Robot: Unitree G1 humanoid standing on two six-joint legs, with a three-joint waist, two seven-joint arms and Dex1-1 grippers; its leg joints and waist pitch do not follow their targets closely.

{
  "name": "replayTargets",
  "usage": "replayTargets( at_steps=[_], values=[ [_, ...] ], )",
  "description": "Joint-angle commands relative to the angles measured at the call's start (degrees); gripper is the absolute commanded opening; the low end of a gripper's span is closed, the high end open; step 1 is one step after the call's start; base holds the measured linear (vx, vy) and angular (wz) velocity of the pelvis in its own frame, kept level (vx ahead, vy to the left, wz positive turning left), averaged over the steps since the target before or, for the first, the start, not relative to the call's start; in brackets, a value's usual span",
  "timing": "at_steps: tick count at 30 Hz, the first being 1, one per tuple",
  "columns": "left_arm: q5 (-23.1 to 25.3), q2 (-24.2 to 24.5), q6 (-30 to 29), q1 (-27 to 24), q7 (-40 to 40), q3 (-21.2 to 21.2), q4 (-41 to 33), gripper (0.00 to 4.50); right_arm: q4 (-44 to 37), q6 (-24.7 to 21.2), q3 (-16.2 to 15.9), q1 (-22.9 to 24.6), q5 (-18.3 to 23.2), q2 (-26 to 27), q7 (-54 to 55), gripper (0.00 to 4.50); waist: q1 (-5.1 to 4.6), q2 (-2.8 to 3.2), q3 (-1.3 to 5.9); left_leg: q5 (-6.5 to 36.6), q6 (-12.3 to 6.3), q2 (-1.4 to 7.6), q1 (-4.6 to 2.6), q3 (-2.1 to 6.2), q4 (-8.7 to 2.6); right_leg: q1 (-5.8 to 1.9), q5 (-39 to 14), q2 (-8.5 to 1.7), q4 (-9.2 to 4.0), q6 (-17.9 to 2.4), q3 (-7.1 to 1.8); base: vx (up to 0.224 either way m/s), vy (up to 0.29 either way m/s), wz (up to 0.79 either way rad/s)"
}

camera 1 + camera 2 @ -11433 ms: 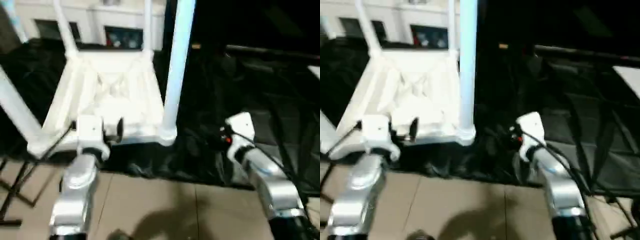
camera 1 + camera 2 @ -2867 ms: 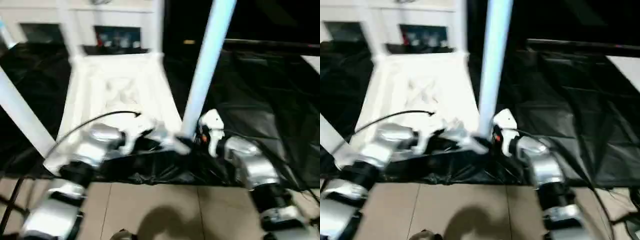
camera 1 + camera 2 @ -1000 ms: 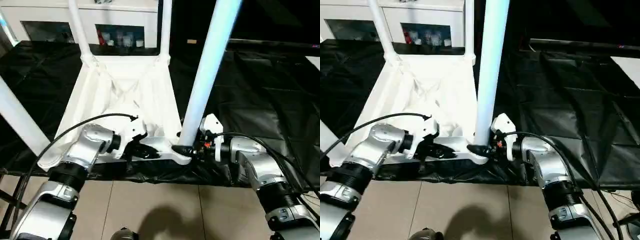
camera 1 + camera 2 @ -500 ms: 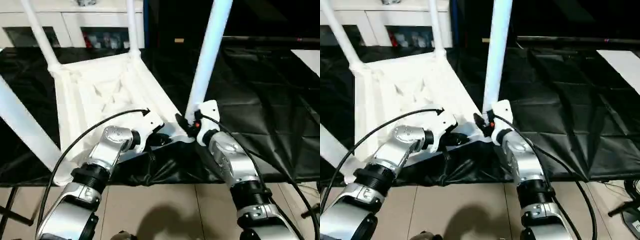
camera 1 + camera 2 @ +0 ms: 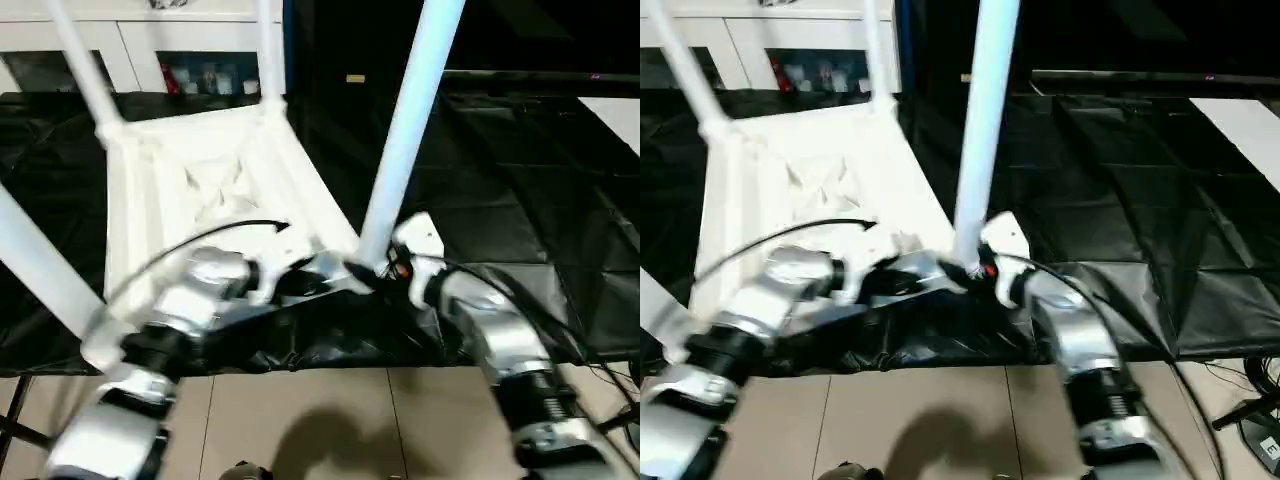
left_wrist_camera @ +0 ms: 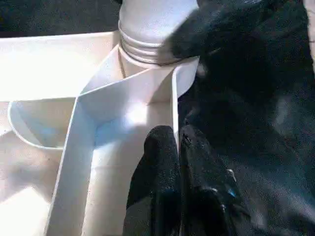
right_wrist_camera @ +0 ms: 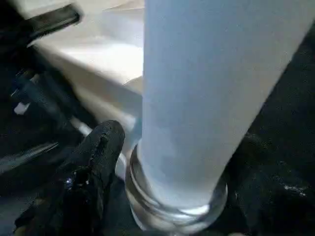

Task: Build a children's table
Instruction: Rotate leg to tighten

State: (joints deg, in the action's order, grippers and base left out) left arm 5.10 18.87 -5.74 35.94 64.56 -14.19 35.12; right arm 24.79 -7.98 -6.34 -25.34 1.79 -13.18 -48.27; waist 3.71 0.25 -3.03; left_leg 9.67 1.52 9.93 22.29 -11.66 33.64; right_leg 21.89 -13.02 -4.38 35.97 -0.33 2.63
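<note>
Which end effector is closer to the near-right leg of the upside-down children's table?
Right. The right end effector sits at the base of the near-right leg; the left end effector pinches a tabletop rib beside that socket.

A: How is the light over the work?

B: Uneven. The white tabletop (image 5: 200, 180) is washed out to a glare, its ribs hardly readable, while the black cover (image 5: 520, 200) swallows detail and the far background on the right is nearly black. The near leg (image 5: 405, 130) has a bluish cast.

A: Any blur?

B: Yes, motion blur smears both silver forearms, worst on the left arm (image 5: 160, 330). On the tan floor (image 5: 940, 430) a soft dark shadow sits near the bottom edge.

A: And close up?

B: The leg's threaded base (image 7: 172, 196) is soft and out of focus; the tabletop rim (image 6: 49, 64) blooms white.
</note>
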Motion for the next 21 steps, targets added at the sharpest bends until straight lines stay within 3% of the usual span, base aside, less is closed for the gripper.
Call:
replayTargets(
  at_steps=[1, 7, 8, 11, 13, 14, 16, 18, 21],
  values=[
    [-1.68, 0.61, 0.74, -0.2, 3.3, -0.62, -2.94, 0.0, -0.55, 0.34, -2.28, 0.88, 0.57, -1.74, -5.34, 3.41, 0.09, -0.07, 3.54, 11.26, -2.52, 3.87, -1.64, 1.87, -3.9, -1.89, -2.82, -4.52, -4.38, -14.37, -2.63, 0.0, 0.0, 0.0],
    [-4.18, 2.82, 0.06, -1.35, 9.89, -1.59, -4.56, 0.0, 1.34, 3.1, -5.14, -0.18, 0.42, -5.42, -12.77, 3.41, 0.91, -0.09, 3.8, 7.76, -4.58, 3.86, -1.44, 1.51, -3.33, -1.98, 3.08, -4.38, -3.57, -16.1, -2.46, 0.0, 0.0, 0.0],
    [-4.35, 3.24, 0.54, -1.31, 11.32, -1.96, -4.25, 0.0, 2.58, 3.52, -5.7, -1.04, 0.55, -5.77, -15.04, 3.41, 1.24, -0.32, 3.77, 7.88, -4.77, 3.88, -1.45, 1.51, -3.3, -1.95, 2.32, -4.48, -3.6, -16.04, -2.45, 0.0, 0.0, 0.0],
    [-3.97, 3.87, 1.44, -1.01, 12.98, -2.67, -3.49, 0.0, 5.22, 4.01, -6.12, -3.2, 1.39, -5.48, -17.78, 3.41, 1.35, -0.13, 3.68, 9.6, -3.93, 3.99, -1.49, 1.56, -3.41, -1.82, -1.26, -4.51, -3.83, -16.02, -2.4, 0.0, 0.0, 0.0],
    [-3.96, 3.93, 1.52, -0.75, 13.12, -2.73, -3.13, 0.0, 6.15, 4.38, -6.08, -4.12, 2.08, -5.07, -18.72, 3.41, 1.4, -0.09, 3.71, 9.66, -3.53, 4.07, -1.58, 1.6, -3.48, -1.78, -1.11, -4.46, -3.73, -16.13, -2.4, 0.0, 0.0, 0.0],
    [-4.0, 3.95, 1.51, -0.66, 13.12, -2.74, -3.08, 0.0, 6.2, 4.34, -6.08, -4.36, 2.38, -4.93, -18.99, 3.41, 1.42, -0.53, 3.73, 9.47, -3.57, 4.04, -1.56, 1.53, -3.48, -1.8, -0.62, -4.42, -3.7, -16.12, -2.4, 0.0, 0.0, 0.0],
    [-4.17, 3.89, 1.23, -0.35, 13.09, -2.7, -2.89, 0.0, 6.09, 4.24, -6.05, -4.85, 3.09, -4.57, -19.57, 3.41, 1.64, -0.27, 3.79, 9.0, -3.68, 4.07, -1.58, 1.55, -3.43, -1.82, -0.17, -4.57, -3.58, -16.1, -2.41, 0.0, 0.0, 0.0],
    [-4.14, 3.77, 1.4, -0.21, 12.74, -2.51, -2.71, 0.0, 5.84, 4.22, -6.06, -4.96, 3.32, -4.41, -19.89, 3.41, 1.74, -0.67, 3.85, 8.2, -3.98, 3.99, -1.49, 1.5, -3.36, -1.89, 0.81, -4.54, -3.48, -16.01, -2.39, 0.0, 0.0, 0.0],
    [-4.2, 2.91, 1.38, 0.15, 9.8, -1.33, -2.02, 0.0, 6.0, 5.34, -6.31, -5.08, 3.0, -4.4, -20.15, 3.41, 1.93, -0.56, 3.83, 8.0, -4.07, 3.98, -1.51, 1.51, -3.31, -1.83, 0.36, -4.62, -3.51, -15.8, -2.39, 0.0, 0.0, 0.0]
  ],
)
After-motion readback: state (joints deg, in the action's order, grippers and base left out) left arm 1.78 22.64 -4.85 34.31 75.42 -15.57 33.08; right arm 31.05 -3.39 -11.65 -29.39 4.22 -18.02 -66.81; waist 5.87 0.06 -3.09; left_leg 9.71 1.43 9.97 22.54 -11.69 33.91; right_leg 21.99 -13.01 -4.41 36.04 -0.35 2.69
